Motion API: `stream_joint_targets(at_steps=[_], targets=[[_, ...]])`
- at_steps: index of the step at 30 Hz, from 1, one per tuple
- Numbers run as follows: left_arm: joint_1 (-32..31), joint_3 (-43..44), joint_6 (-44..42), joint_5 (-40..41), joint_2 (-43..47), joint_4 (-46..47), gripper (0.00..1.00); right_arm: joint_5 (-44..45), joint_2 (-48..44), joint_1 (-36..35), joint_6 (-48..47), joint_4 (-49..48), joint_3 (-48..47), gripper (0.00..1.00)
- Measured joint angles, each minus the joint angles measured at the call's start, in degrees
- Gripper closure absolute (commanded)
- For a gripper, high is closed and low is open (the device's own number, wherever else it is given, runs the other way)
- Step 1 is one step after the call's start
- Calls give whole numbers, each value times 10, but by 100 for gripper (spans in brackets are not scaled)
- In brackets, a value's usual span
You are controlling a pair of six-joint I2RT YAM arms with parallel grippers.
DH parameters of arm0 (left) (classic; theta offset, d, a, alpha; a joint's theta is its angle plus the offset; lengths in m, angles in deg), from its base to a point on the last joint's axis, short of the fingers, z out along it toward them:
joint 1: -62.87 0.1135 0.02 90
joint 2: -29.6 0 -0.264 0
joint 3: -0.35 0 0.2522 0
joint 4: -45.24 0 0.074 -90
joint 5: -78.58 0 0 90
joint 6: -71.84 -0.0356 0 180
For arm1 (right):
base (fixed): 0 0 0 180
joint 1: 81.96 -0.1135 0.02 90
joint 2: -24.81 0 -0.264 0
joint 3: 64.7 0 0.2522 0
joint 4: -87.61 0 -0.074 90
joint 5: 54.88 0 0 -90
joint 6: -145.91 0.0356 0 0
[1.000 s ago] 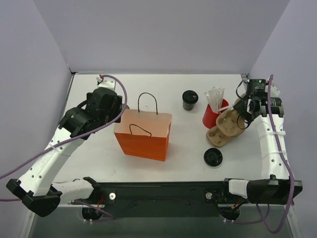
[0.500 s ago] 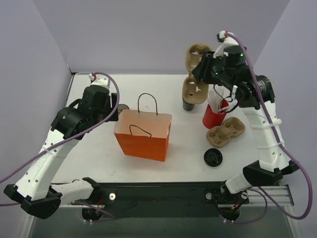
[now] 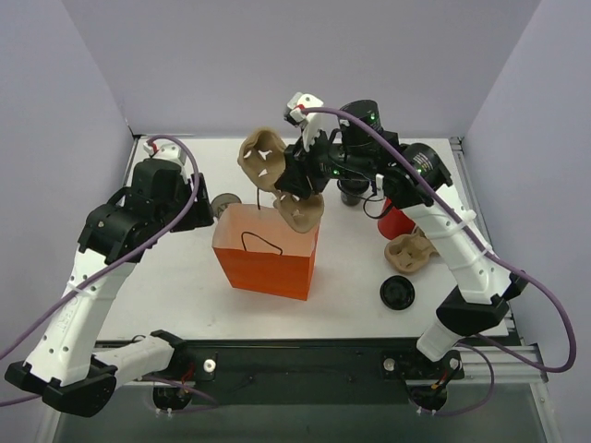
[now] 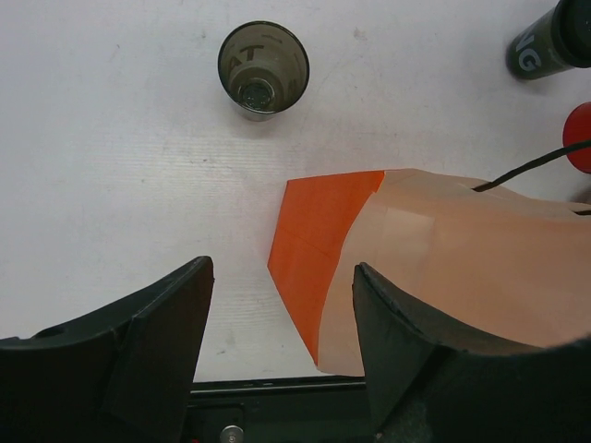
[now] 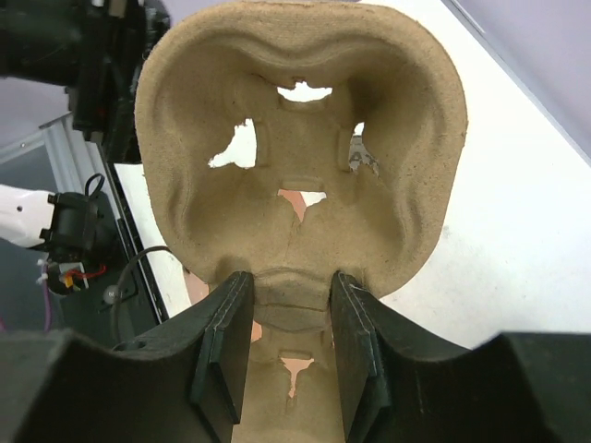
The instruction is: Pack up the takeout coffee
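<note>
Nearest on the bench (image 3: 185, 277) lie the lid disc (image 3: 397, 292) and the orange bag (image 3: 268, 263), which stands upright with its mouth open. A spare carrier (image 3: 411, 251) and the red cup (image 3: 395, 224) stand to the right of the bag.

The left claw (image 4: 282, 277) hovers by the bag's left corner, jaws wide and empty. The lidless cup (image 4: 263, 66) sits just beyond it.

The right claw (image 5: 282, 309) is clamped on the waist of a pulp carrier (image 5: 388, 212), which it holds tilted over the bag's mouth. The pulp looks stiff but light, and the narrow waist gives the pads a firm seat.

Farthest back, the coffee (image 4: 552, 39) stands on the bench behind the bag, near the red cup and half hidden by the right arm in the overhead view.

The coffee will likely handle as follows:
- **Weight:** whether it is full cannot be seen. If it is, it will be bottom-heavy and will slosh.
- **Wall:** it looks smooth and a little slippery, and it will give under a hard squeeze.
- **Lid:** it is only pressed on, so it is no place to lift from.
- **Where to hold:** around the body below the lid rim, jaws level, cup kept upright.
</note>
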Motion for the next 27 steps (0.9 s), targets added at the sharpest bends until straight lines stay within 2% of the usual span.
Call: stream_joint_targets(at_steps=[7, 15, 27], targets=[[31, -21, 13, -46, 10, -1, 30, -11, -1, -34, -50, -10, 9, 75], [50, -50, 25, -76, 22, -1, 31, -15, 1, -52, -100, -21, 60, 76], [66, -52, 27, -53, 28, -19, 32, -7, 28, -73, -159, -32, 137, 78]])
